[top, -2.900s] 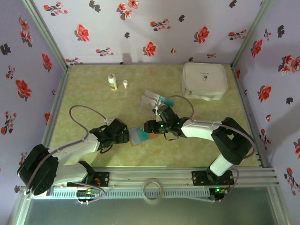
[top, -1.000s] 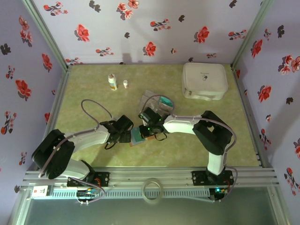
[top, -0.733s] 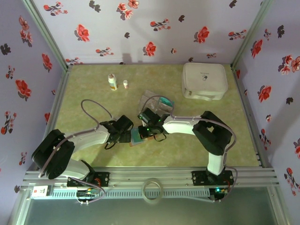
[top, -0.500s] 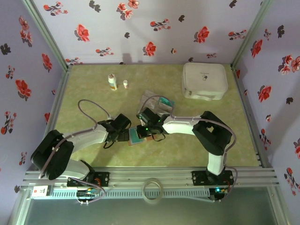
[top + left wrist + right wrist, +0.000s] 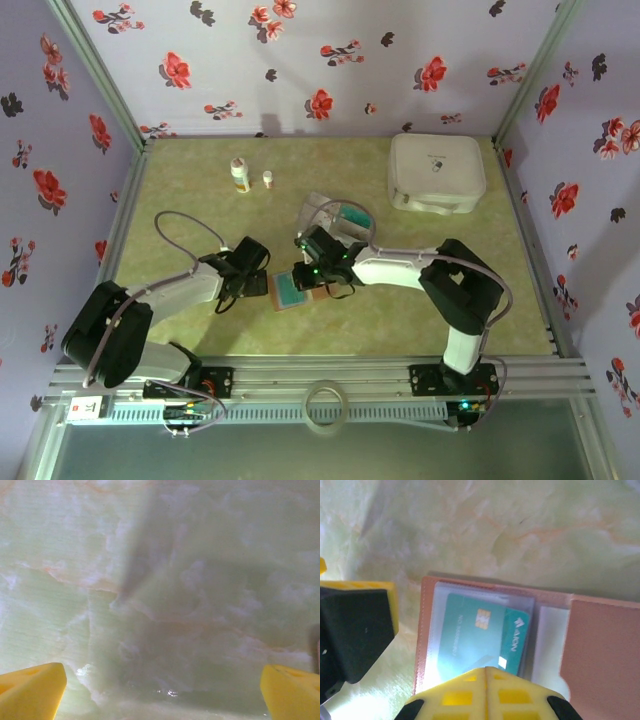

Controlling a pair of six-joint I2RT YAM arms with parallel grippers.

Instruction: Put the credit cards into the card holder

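Observation:
The card holder (image 5: pixel 600 645) lies open on the table, pinkish-brown, with a clear sleeve on its left half. A teal credit card (image 5: pixel 475 632) with a gold chip sits inside that sleeve. My right gripper (image 5: pixel 486 677) is shut, its yellow fingertips together just over the card's near edge. In the top view the card holder (image 5: pixel 289 291) lies at the table's middle, with the right gripper (image 5: pixel 306 277) at its upper right. My left gripper (image 5: pixel 262 283) stands wide open just left of it, over bare table (image 5: pixel 160 580); one of its fingers (image 5: pixel 355 625) shows beside the holder.
A clear plastic tray (image 5: pixel 322 212) holding another teal card (image 5: pixel 352 216) lies behind the right wrist. A large white case (image 5: pixel 436 172) stands at the back right. Two small bottles (image 5: pixel 240 175) stand at the back left. Floral walls enclose the table.
The left gripper has drawn back to the left off the card holder, which now lies more exposed. The right gripper has closed at the holder, shifted slightly.

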